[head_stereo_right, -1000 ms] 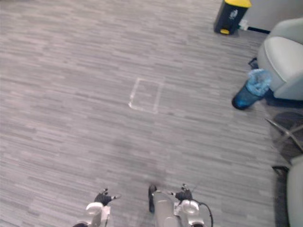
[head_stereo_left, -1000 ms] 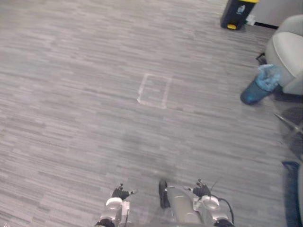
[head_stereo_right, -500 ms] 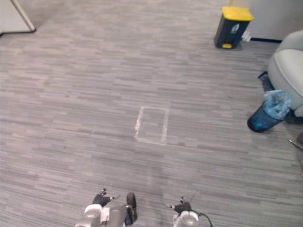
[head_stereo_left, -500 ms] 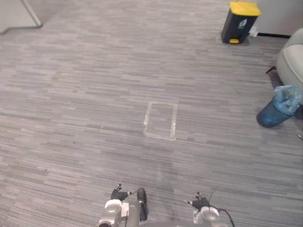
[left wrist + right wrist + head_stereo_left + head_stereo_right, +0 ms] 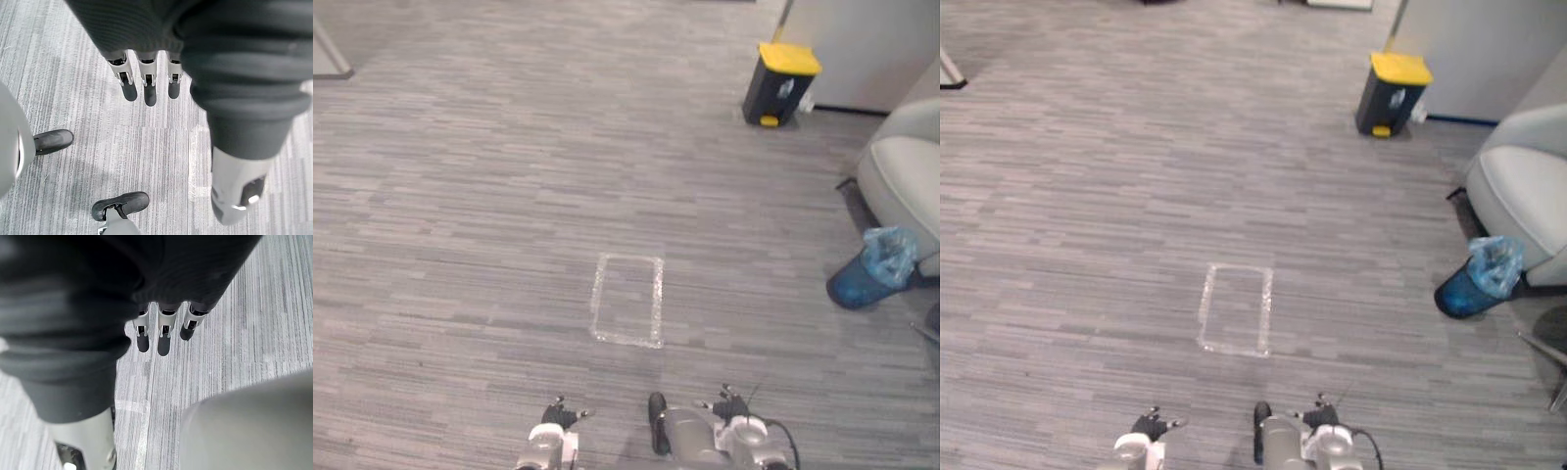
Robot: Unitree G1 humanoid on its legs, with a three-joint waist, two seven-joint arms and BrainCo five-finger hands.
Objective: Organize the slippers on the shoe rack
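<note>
hanging loose and holding nothing, left hand [image 5: 146, 78] and right hand [image 5: 161, 330] point their straight fingers at the carpet. beyond lie a taped rectangle [image 5: 628, 299], a blue bag [image 5: 873, 274] and a yellow-lidded bin [image 5: 779, 83]. slippers and rack aren't visible, so progress can't be judged.

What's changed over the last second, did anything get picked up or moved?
Nothing was picked up or let go. The whole picture shifted, so the camera moved, not the things: the taped rectangle now sits lower in view, and more of the yellow-lidded bin and the grey chair shows. The blue bin stays beside the chair. The left hand and the right hand stay open, holding nothing.
</note>
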